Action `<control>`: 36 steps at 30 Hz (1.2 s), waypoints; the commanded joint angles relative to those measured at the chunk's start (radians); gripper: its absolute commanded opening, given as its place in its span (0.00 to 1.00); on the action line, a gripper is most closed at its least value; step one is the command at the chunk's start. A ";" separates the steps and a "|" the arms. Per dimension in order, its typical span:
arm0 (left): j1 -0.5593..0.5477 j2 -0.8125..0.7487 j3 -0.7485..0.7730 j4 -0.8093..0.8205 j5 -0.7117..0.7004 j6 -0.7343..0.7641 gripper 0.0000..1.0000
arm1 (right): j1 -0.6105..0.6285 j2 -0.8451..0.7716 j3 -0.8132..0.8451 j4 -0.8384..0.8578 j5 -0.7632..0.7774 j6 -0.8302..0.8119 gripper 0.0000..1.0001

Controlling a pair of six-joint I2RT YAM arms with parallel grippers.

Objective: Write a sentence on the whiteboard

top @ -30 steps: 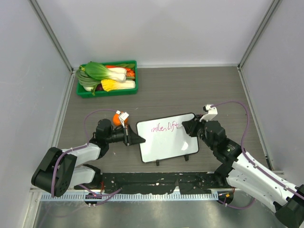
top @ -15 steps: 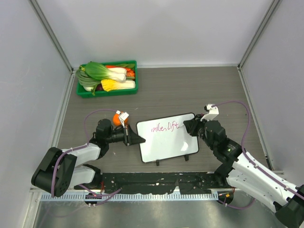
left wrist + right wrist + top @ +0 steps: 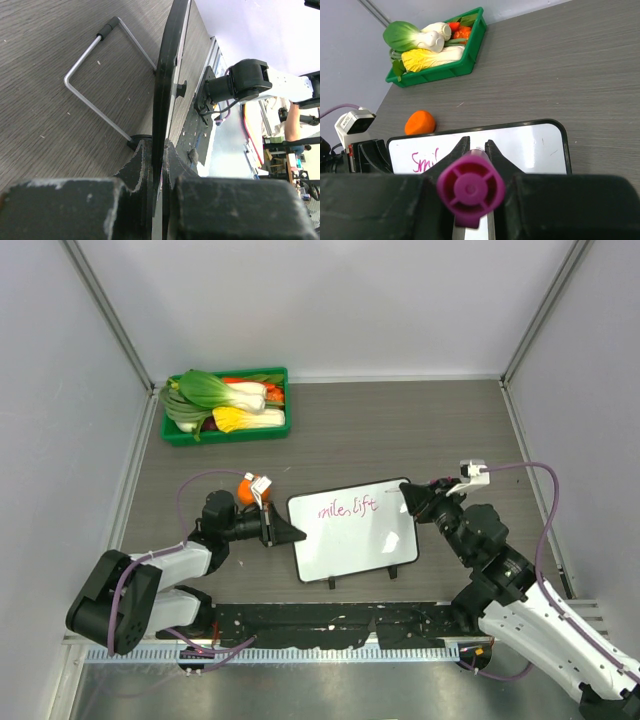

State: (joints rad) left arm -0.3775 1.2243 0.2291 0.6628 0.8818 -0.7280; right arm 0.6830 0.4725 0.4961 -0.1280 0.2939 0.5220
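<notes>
Top camera's hanging high up over the near end of the table (image 3: 420, 430), looking down and taking in the whole thing, with the whiteboard (image 3: 352, 530) around the middle and the green tray (image 3: 226, 430) up at 11 o'clock. Left wrist cam is sitting super low and close, staring straight along the whiteboard's black edge toward 3 o'clock. Right wrist cam is peeking over the marker (image 3: 471, 188), facing across the whiteboard with the green tray at 11 o'clock. All three are sharing the whiteboard; top and right wrist are also sharing the green tray.

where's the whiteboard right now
In the top view the whiteboard sits mid-table, its left edge clamped by the left gripper, the right gripper, holding a marker, at its upper right corner.
</notes>
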 commanded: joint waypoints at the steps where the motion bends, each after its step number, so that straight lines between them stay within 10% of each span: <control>1: 0.005 0.026 -0.002 -0.045 -0.116 0.079 0.00 | -0.003 0.014 0.042 0.027 0.017 -0.030 0.01; 36: 0.005 0.018 0.001 -0.063 -0.129 0.085 0.00 | 0.128 0.193 0.041 0.160 -0.119 -0.036 0.01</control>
State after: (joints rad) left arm -0.3775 1.2293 0.2291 0.6651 0.8822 -0.7277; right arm 0.7464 0.6441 0.5018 -0.0547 0.1238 0.4992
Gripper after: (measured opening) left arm 0.058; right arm 0.206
